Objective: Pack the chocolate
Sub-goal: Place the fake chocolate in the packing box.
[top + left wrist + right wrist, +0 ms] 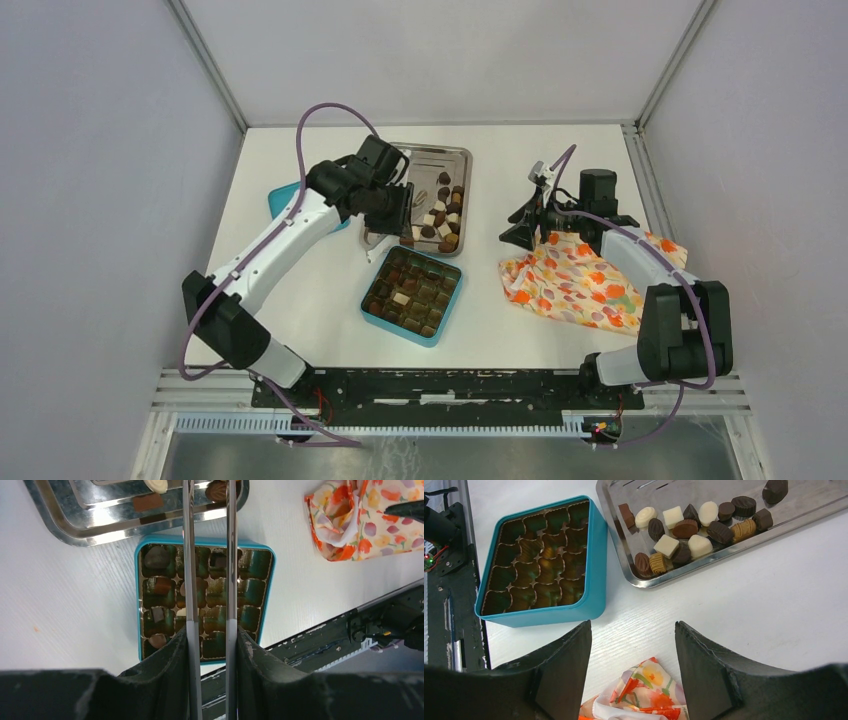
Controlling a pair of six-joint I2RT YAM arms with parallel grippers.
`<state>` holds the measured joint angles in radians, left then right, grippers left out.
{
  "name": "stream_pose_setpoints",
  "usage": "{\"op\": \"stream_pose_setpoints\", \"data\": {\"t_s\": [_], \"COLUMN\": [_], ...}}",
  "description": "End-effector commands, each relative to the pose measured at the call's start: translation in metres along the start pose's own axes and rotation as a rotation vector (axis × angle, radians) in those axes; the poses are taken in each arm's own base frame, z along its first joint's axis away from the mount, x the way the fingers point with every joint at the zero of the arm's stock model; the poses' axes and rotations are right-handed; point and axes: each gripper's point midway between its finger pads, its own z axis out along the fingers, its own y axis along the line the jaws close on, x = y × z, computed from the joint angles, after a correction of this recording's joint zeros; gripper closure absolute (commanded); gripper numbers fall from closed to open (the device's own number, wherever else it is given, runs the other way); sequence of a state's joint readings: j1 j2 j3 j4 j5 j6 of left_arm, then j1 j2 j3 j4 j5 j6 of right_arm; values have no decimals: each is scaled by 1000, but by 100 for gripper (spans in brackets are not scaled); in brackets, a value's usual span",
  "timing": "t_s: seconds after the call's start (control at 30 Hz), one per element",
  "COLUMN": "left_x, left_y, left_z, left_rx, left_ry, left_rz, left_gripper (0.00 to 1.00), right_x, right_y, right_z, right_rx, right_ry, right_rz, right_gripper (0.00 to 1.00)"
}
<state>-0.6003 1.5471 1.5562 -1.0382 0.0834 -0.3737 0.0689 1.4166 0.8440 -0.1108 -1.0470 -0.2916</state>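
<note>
Bare white tabletop (485, 300) lies between teal compartmented box (400, 330) and orange floral cloth (570, 285). Shiny steel tray (440, 149) flanks it farther back.

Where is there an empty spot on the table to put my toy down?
Bare table lies left of the teal box, toward the near edge. Another bare strip runs between the box and the flowery cloth. It is crowded where the steel tray nearly meets the box: the left arm's fingers hover there.

A white table (480, 330) sits between plain grey walls (90, 200) framed by aluminium posts (205, 60).
</note>
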Motion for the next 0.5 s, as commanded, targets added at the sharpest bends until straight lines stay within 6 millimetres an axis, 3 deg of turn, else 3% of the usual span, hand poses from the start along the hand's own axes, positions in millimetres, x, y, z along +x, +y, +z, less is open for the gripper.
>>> {"op": "stream_pose_setpoints", "data": {"t_s": [0.0, 0.47], "left_x": [-3, 34], "left_y": [-18, -34], "left_z": [-23, -37], "left_rx": [86, 124], "left_ry": [-77, -30], "left_rz": [79, 131], "left_gripper": [98, 98], "right_x": [-15, -15], "right_y": [4, 5], "right_z": [-3, -4], "right_rx": [-13, -12], "right_ry": [-43, -47], "right_rz": [-54, -53], "right_gripper": [32, 32]}}
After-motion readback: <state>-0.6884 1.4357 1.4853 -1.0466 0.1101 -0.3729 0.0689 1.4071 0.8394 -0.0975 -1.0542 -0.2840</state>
